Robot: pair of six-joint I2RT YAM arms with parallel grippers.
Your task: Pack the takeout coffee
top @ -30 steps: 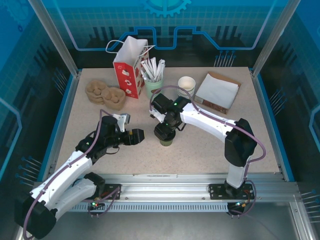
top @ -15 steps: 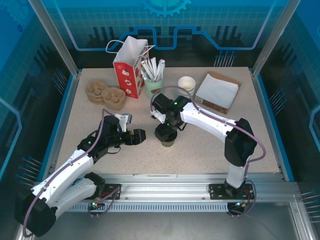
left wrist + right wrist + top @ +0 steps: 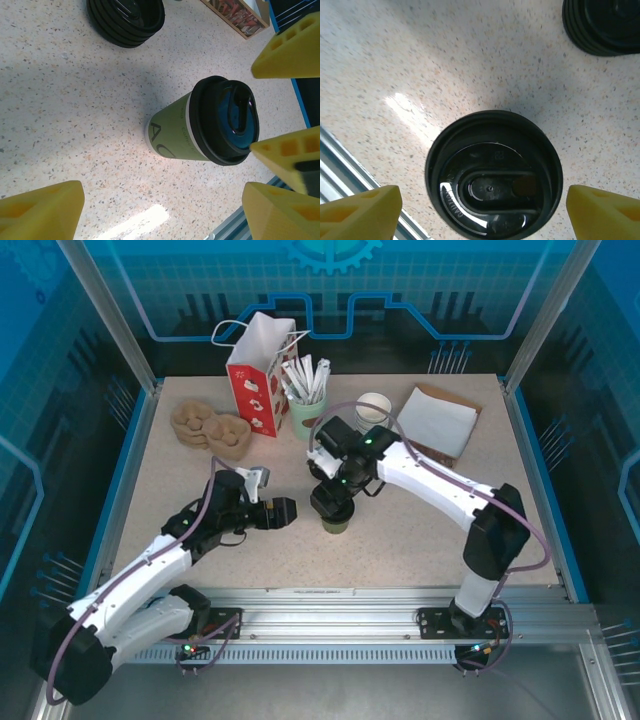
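The takeout coffee (image 3: 336, 524) stands upright on the table, a green paper cup (image 3: 175, 134) with a black lid (image 3: 494, 172) on it. My right gripper (image 3: 332, 504) hangs straight above it, open. Its yellow fingers (image 3: 360, 212) stand wider than the lid on both sides and do not touch it. My left gripper (image 3: 284, 512) is open just left of the cup and points at it, a short gap away. In the left wrist view its fingers (image 3: 42, 210) frame bare table below the cup, with nothing between them.
A stack of black lids (image 3: 125, 20) lies just beyond the cup. At the back stand a red-and-white paper bag (image 3: 258, 375), a pale-green cup of white sticks (image 3: 305, 405), stacked cups (image 3: 373, 408) and a napkin box (image 3: 435, 422). A cardboard carrier (image 3: 210, 427) lies back left.
My right gripper has opened wider above the lidded cup and its arm has swung slightly to the right. My left gripper has crept right, closer to the cup.
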